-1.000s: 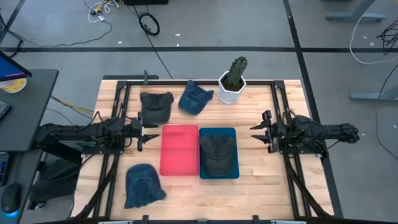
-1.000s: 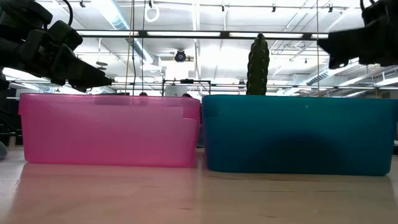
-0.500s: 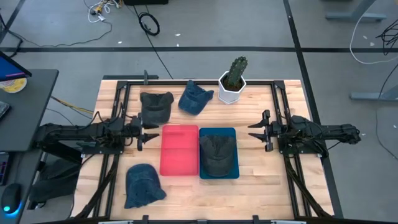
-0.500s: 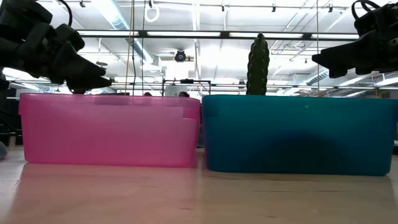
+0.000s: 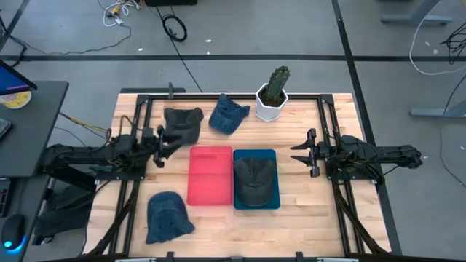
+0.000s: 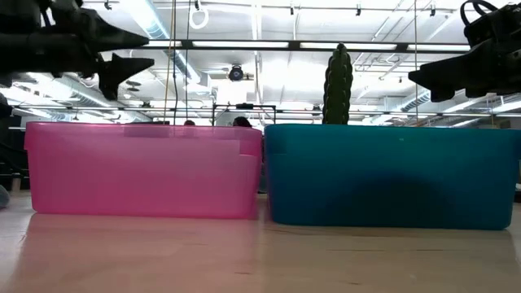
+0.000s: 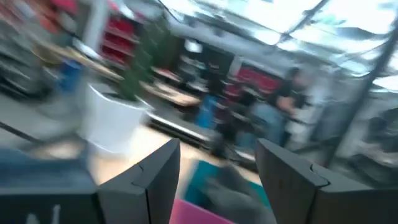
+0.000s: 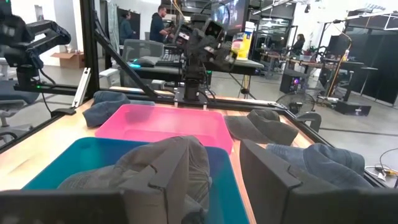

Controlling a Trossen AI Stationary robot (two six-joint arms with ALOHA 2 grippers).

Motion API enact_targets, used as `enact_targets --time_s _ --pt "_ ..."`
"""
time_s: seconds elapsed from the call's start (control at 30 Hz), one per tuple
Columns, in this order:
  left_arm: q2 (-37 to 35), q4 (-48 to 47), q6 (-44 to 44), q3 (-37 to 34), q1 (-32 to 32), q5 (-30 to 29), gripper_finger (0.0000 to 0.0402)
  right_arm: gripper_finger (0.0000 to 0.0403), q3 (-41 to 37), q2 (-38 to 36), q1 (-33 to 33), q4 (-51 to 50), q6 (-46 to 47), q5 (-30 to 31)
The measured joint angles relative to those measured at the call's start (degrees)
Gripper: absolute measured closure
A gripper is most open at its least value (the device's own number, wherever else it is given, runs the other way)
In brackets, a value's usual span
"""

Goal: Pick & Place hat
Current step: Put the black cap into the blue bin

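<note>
Several hats lie on the table. A dark grey hat (image 5: 182, 124) and a blue hat (image 5: 228, 115) sit near the far edge, and a blue denim hat (image 5: 166, 216) lies near the near-left corner. Another dark hat (image 5: 255, 180) lies inside the teal bin (image 5: 274, 204), beside the pink bin (image 5: 211, 175). My left gripper (image 5: 163, 141) is open and hovers just left of the dark grey hat, raised above the pink bin's rim (image 6: 122, 63). My right gripper (image 5: 300, 154) is open and hangs in the air right of the teal bin, with the hat in the bin (image 8: 155, 168) ahead of its fingers.
A cactus in a white pot (image 5: 273, 94) stands at the table's far edge, right of the blue hat. Black rails (image 5: 138, 116) run along the left and right sides of the table. The pink bin holds nothing that I can see. People stand in the room beyond (image 8: 160, 22).
My left gripper has risen and swung toward the table's far edge, closing on the dark grey hat; its fingers now point more level than downward. My right gripper shifted slightly early on and then held still. No hat has moved.
</note>
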Motion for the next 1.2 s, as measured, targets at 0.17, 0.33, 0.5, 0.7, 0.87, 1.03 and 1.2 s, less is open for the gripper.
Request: enact_targets --time_s 0.17,0.33,0.5,0.7,0.87,1.03,1.2 --pt "1.8 -2.8 15.2 9.7 0.0 -5.7 0.0188 0.0255 0.0 0.0 0.0 0.0 0.0 0.0" --pt "9.3 -26.2 20.2 24.7 0.1 -18.4 0.0188 0.0255 0.0 0.0 0.0 0.0 0.0 0.0" --pt "23.1 -55.6 12.8 40.2 1.1 -20.5 0.0189 0.0255 0.0 0.0 0.0 0.0 0.0 0.0" --pt "40.7 -80.9 4.7 53.1 9.7 -7.8 0.0189 0.0255 0.0 0.0 0.0 0.1 0.0 0.0" --pt "51.9 -85.6 13.3 57.2 17.1 0.1 0.0189 0.0255 0.0 0.0 0.0 0.1 0.0 0.0" --pt "57.7 -81.7 19.6 59.1 21.1 0.6 0.0189 0.0255 0.0 0.0 0.0 0.1 0.0 0.0" --pt "60.9 -77.7 25.6 59.1 23.2 3.2 0.0189 0.0255 0.0 0.0 0.0 0.1 0.0 0.0"
